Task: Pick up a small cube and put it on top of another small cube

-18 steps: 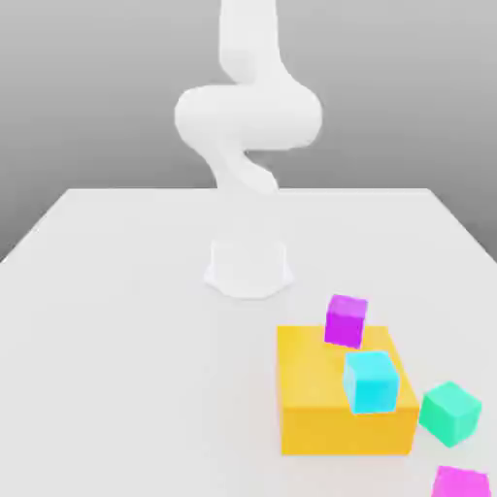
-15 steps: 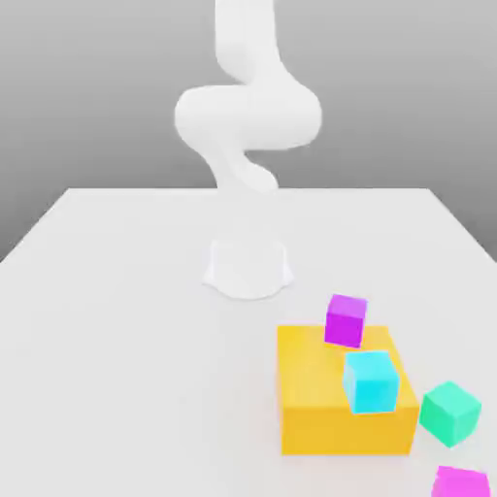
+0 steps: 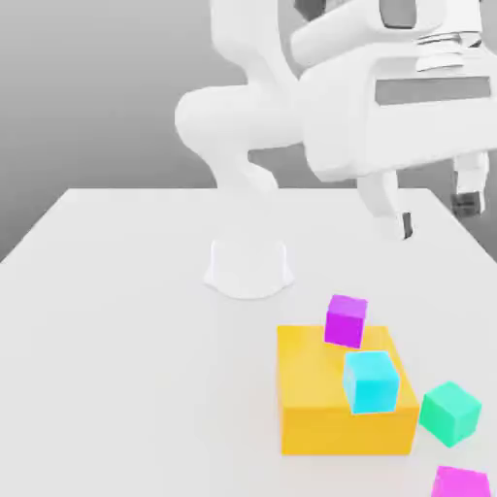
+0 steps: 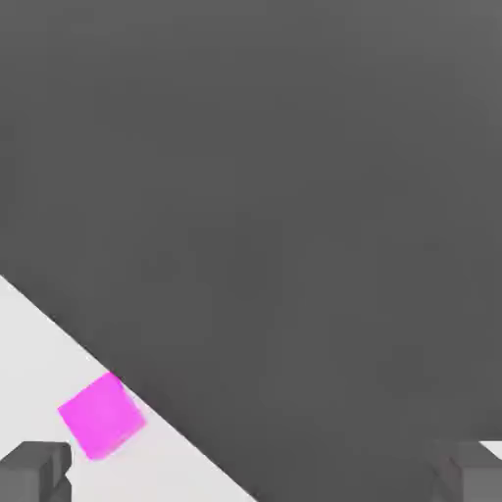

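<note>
Running off the exterior view's top edge: the arm (image 3: pixel 254 107). Being cut by the bottom edge there: a magenta cube (image 3: pixel 459 482), only its upper part showing. Hiding part of the orange block (image 3: pixel 315 388): a purple cube (image 3: pixel 346 319) and a cyan cube (image 3: pixel 370 381). Being clipped at the hand view's edge: both fingertips (image 4: pixel 35 471).

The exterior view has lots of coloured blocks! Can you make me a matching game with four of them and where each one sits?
Things:
1. big orange block
2. small cyan cube
3. small green cube
4. small purple cube

Places:
A. at the orange block's far edge
B. on the table, to the exterior view's right of the orange block
C. on the orange block's top, near its front
D. under the cyan cube

Pairs: 1-D, 2-C, 3-B, 4-A
</note>
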